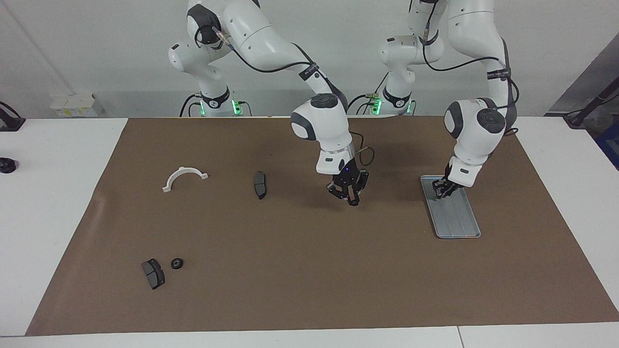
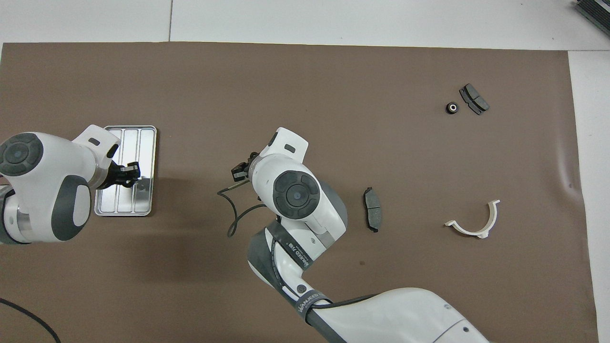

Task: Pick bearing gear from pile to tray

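Observation:
One small black bearing gear (image 1: 177,263) (image 2: 452,107) lies on the brown mat, toward the right arm's end and far from the robots, beside a dark grey pad (image 1: 153,273) (image 2: 473,98). The silver grooved tray (image 1: 459,217) (image 2: 143,138) lies toward the left arm's end. My left gripper (image 1: 442,191) (image 2: 131,174) is low over the tray's end nearer the robots; whether it holds anything is hidden. My right gripper (image 1: 352,200) (image 2: 240,170) hangs above the bare middle of the mat, tips slightly apart, with no part visible between them.
A second dark pad (image 1: 260,185) (image 2: 372,209) lies beside the right gripper, toward the right arm's end. A white half-ring bracket (image 1: 185,178) (image 2: 476,224) lies still closer to that end. White table borders the mat on all sides but the robots'.

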You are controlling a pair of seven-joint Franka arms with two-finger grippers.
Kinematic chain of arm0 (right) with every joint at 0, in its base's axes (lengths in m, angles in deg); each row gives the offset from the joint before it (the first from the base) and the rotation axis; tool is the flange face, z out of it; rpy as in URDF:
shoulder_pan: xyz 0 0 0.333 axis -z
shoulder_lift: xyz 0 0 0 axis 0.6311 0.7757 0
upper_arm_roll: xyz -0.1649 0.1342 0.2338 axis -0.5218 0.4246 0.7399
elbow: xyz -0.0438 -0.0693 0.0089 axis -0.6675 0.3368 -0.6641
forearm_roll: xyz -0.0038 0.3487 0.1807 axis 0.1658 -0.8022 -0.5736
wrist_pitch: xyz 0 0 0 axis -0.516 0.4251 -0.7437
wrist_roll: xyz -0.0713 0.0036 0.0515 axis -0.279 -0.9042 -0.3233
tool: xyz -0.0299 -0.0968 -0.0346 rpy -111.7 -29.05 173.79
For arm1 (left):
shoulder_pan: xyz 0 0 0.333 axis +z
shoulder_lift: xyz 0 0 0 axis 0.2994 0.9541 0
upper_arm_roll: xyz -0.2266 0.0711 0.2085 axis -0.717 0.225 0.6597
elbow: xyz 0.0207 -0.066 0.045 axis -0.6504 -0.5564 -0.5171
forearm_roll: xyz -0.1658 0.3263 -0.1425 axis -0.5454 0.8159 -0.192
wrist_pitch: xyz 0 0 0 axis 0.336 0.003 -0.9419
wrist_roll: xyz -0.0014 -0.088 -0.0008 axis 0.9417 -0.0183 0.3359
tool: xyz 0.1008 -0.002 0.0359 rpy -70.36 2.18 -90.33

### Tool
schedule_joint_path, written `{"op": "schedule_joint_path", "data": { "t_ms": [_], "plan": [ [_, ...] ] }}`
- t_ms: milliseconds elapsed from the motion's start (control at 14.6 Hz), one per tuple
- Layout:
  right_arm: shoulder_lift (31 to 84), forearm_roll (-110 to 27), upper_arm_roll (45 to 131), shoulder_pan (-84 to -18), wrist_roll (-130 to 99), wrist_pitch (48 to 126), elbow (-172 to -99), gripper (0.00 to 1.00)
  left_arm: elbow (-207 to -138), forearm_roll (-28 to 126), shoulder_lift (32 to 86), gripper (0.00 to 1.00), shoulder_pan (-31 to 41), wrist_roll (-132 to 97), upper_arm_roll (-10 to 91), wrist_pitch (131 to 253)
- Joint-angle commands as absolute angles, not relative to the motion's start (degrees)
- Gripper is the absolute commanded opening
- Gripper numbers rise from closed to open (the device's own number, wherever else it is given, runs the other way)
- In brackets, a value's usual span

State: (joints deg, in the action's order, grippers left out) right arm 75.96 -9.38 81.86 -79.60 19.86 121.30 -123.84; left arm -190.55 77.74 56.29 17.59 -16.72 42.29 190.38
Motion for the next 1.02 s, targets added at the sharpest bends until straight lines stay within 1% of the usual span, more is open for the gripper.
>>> {"op": "schedule_joint_path", "data": {
  "t_ms": [0,68,137,205,273,478,683,957],
  "plan": [
    [77.52,-7.19,81.67,-80.79,28.06,121.09,-121.36,0.91,-192.85,76.90,53.99,0.34,17.07,-16.28,42.60,190.30],
    [77.44,-6.83,81.58,-80.88,30.27,120.83,-121.27,1.00,-192.85,76.90,53.99,0.51,17.07,-16.19,42.60,190.30],
    [77.35,-6.83,81.50,-80.97,31.51,119.87,-121.19,1.00,-192.85,76.90,53.99,0.80,16.98,-16.02,42.60,190.30],
    [77.00,-6.83,81.15,-80.54,31.34,118.73,-121.19,1.00,-192.85,76.90,53.99,0.95,16.98,-16.01,42.60,190.39],
    [76.04,-6.83,80.80,-79.57,30.91,117.50,-121.19,1.00,-192.68,76.90,53.99,1.00,16.98,-15.93,42.60,190.39],
    [72.26,-7.01,79.82,-73.52,26.27,111.63,-121.27,1.00,-190.49,76.90,54.08,1.00,16.46,-16.63,42.07,190.13],
    [69.44,-7.53,79.83,-65.35,14.68,104.85,-121.27,1.00,-183.47,76.90,55.22,1.00,11.02,-22.22,42.07,185.91],
    [69.26,-7.89,79.91,-53.31,0.35,103.61,-122.85,1.00,-177.05,76.90,58.81,1.00,1.89,-41.81,42.16,189.68]
  ]
}}
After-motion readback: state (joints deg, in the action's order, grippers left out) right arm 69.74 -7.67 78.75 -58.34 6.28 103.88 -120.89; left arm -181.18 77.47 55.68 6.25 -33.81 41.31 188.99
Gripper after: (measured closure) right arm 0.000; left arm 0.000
